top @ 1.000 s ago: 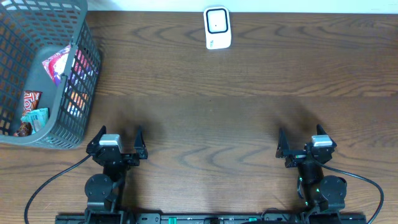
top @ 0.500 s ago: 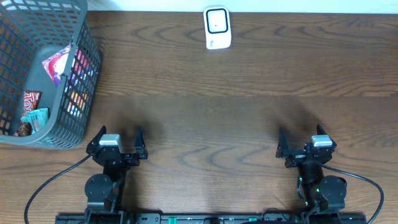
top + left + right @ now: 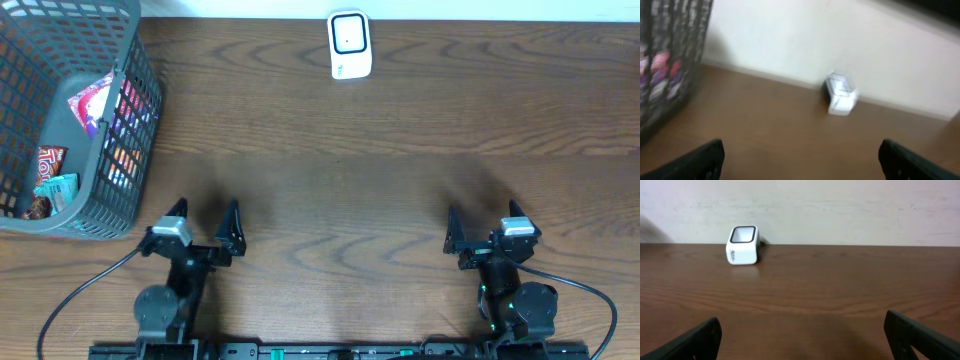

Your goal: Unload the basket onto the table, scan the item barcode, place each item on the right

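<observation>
Left claw (image 3: 206, 212) shifted right, wide open, empty

**Both arms parked low, jaws wide**

Both folded low, well short of the scanner (image 3: 350, 45): left gripper (image 3: 206, 214) off to its left, right gripper (image 3: 484, 218) off to its right. Fingers spread wide, nothing held, wrists facing the scanner.

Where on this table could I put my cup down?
Bare tabletop runs between the white scanner and the left end effector and right end effector, and across the right side. Only the left is crowded, by the grey basket of packets.
</observation>
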